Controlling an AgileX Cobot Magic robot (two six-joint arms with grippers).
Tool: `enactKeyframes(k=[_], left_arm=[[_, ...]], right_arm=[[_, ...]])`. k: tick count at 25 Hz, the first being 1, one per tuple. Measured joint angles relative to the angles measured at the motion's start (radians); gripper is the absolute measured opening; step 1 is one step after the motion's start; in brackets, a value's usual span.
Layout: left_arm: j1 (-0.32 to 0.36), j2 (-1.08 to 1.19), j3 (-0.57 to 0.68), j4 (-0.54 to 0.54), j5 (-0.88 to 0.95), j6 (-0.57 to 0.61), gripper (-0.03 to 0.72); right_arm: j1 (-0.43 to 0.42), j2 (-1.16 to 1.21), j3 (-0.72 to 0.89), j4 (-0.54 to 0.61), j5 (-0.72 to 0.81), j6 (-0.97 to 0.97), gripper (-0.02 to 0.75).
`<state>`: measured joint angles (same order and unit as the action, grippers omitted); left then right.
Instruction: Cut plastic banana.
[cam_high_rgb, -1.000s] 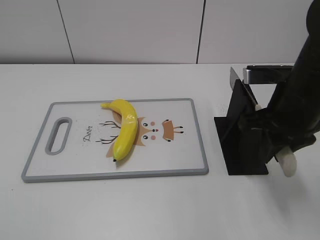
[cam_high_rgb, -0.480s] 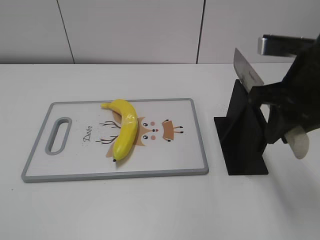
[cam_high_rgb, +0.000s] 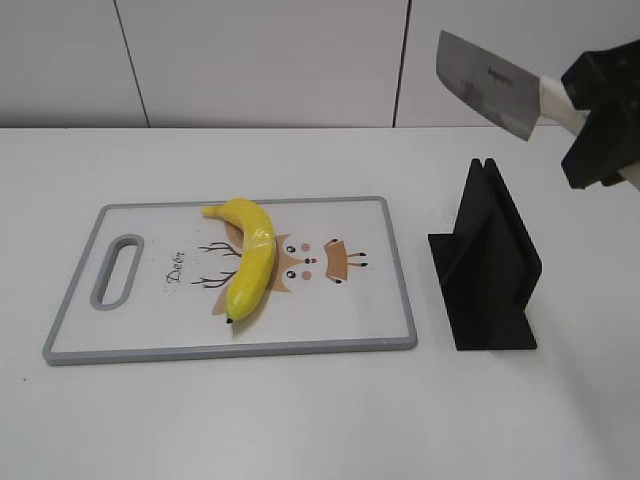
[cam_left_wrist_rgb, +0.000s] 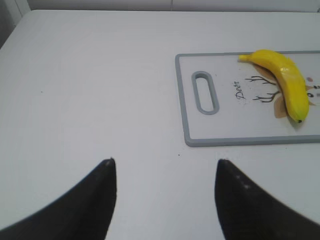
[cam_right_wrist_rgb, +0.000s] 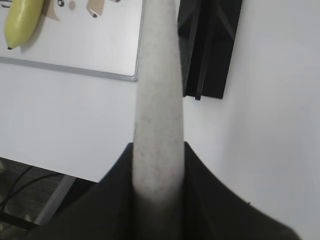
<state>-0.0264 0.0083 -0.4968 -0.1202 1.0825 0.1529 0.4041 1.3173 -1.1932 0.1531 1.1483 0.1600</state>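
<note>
The plastic banana (cam_high_rgb: 250, 260) lies on the grey-rimmed cutting board (cam_high_rgb: 390, 250), about at its middle; it also shows in the left wrist view (cam_left_wrist_rgb: 287, 82) and the right wrist view (cam_right_wrist_rgb: 20, 22). My right gripper (cam_high_rgb: 590, 110) is shut on the white handle (cam_right_wrist_rgb: 157, 100) of a knife, whose steel blade (cam_high_rgb: 485, 80) points up and to the left, high above the black knife stand (cam_high_rgb: 490, 265). My left gripper (cam_left_wrist_rgb: 164, 162) is open and empty over bare table, left of the board (cam_left_wrist_rgb: 186, 115).
The black knife stand (cam_right_wrist_rgb: 210, 45) stands right of the board and holds nothing. A white wall runs behind the table. The table's near edge and dark floor show in the right wrist view (cam_right_wrist_rgb: 25, 195).
My right gripper has lifted the knife up out of the black stand and raised it to the upper right. The banana, board and stand have not moved.
</note>
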Motion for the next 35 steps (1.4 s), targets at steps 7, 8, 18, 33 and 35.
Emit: enactKeyframes(k=[7, 8, 18, 33, 35], left_arm=[[0.000, 0.298, -0.098, -0.165, -0.137, 0.247, 0.585], [0.000, 0.358, -0.118, -0.193, -0.167, 0.297, 0.585], [0.000, 0.947, -0.419, -0.524, -0.206, 1.059, 0.585], [-0.196, 1.570, -0.854, -0.556, -0.092, 1.417, 0.575], [-0.218, 1.634, -0.868, -0.531, -0.091, 1.419, 0.570]], right_arm=[[0.000, 0.087, -0.142, 0.002, 0.020, -0.366, 0.170], [0.000, 0.108, -0.165, 0.008, 0.021, -0.420, 0.170], [0.000, 0.352, -0.369, 0.168, 0.020, -1.026, 0.170], [0.000, 0.612, -0.495, 0.308, 0.057, -1.462, 0.169], [0.000, 0.618, -0.499, 0.320, 0.054, -1.477, 0.169]])
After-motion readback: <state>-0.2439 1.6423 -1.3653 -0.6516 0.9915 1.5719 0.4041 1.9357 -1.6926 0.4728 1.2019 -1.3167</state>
